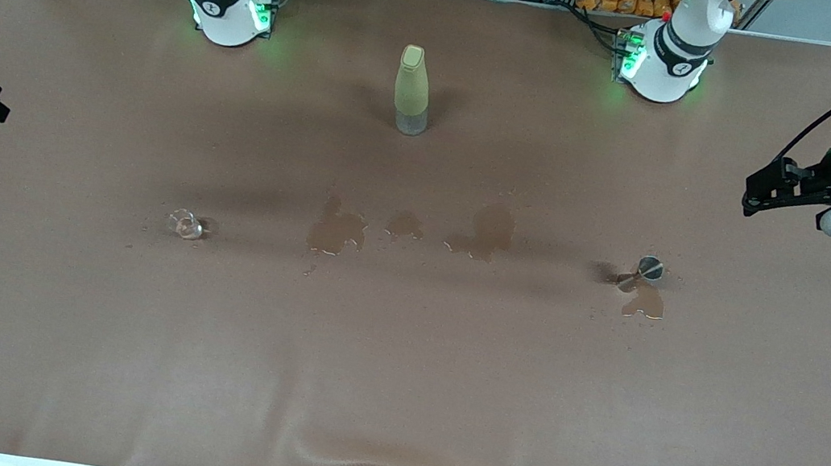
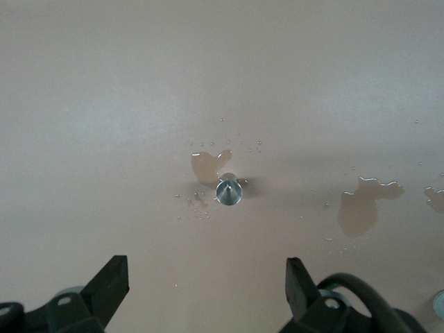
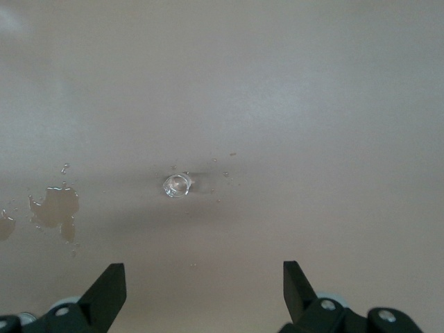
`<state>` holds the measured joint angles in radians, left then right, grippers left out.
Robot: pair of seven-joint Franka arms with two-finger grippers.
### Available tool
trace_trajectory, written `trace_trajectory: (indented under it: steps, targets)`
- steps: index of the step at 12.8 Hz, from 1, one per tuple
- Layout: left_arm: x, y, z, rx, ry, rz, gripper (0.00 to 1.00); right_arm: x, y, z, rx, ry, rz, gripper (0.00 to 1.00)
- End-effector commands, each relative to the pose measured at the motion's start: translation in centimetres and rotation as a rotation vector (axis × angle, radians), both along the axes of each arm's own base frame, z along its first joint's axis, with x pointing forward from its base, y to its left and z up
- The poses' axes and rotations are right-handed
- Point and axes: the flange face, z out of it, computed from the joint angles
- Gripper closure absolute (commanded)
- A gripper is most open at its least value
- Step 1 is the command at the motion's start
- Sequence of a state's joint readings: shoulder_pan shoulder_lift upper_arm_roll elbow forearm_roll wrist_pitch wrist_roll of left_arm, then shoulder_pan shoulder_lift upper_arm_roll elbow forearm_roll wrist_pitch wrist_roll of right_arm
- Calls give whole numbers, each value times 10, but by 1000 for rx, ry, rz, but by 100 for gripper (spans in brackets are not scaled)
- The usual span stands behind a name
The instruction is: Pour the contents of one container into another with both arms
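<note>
Two empty, wide-open claws: your left claw (image 2: 207,288) sits above the jigger (image 2: 228,192), right claw (image 3: 205,291) above the glass cup (image 3: 177,185).

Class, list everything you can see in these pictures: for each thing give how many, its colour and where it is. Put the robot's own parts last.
glass cup: one, clear, on the table toward the right arm's end.
jigger: one, silver, on the table toward the left arm's end, beside a puddle.
bottle: one, yellow-green, upright, farther from the front camera, midway between the bases.
puddles: several, dark wet patches, between cup and jigger.
table: one, brown.
left claw: one, black, open, above the jigger.
right claw: one, black, open, above the cup.
</note>
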<state>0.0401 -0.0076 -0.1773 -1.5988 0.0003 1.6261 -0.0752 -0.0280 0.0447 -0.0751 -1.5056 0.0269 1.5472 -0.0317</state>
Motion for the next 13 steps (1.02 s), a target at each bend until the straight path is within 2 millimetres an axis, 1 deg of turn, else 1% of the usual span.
trace_trajectory:
  steps: [1,4,7,8,10,12,13]
  targets:
    - [-1,-2,1,14,-11,-23,0,-8,2,2,20,-4,9,0]
    - [-1,-3,4,14,-18,-24,0,-8,3,2,20,-4,10,0]
    - [2,3,0,12,-11,-29,0,-6,6,4,20,-11,18,0]
    - [3,4,-2,12,-5,-30,0,-5,8,9,19,-22,18,0]
    - [7,-1,-12,11,12,-40,0,-4,12,10,19,-24,39,0]
    - [7,1,-13,4,16,-45,0,-4,15,11,13,-26,47,0]
    - [9,2,-16,5,22,-86,0,-4,15,11,11,-26,47,0]
